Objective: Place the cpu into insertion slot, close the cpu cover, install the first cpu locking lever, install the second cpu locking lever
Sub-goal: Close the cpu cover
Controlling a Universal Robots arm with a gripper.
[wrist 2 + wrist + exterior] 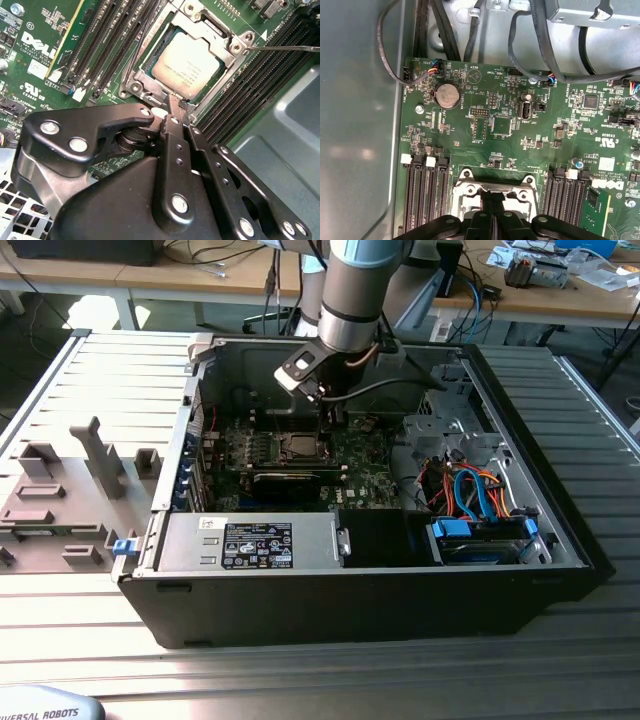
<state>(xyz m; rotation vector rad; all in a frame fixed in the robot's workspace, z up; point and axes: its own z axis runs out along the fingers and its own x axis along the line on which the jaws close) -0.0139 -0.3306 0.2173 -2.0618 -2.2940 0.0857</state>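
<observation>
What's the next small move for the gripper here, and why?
Probably a short downward press with the gripper on the edge of the cpu cover, toward locking it. The cpu already sits in place with that cover down around it, and the shut fingertips rest right at its edge.

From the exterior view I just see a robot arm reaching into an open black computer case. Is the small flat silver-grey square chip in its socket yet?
Observer: Yes; in the second wrist view the silver-grey square cpu is seated, top face up.
Operator: And the thin silvery metal frame?
Observer: The cpu cover lies flat around it.
Operator: What's the claw doing?
Observer: The gripper is shut, tips at the cover's edge.
</observation>
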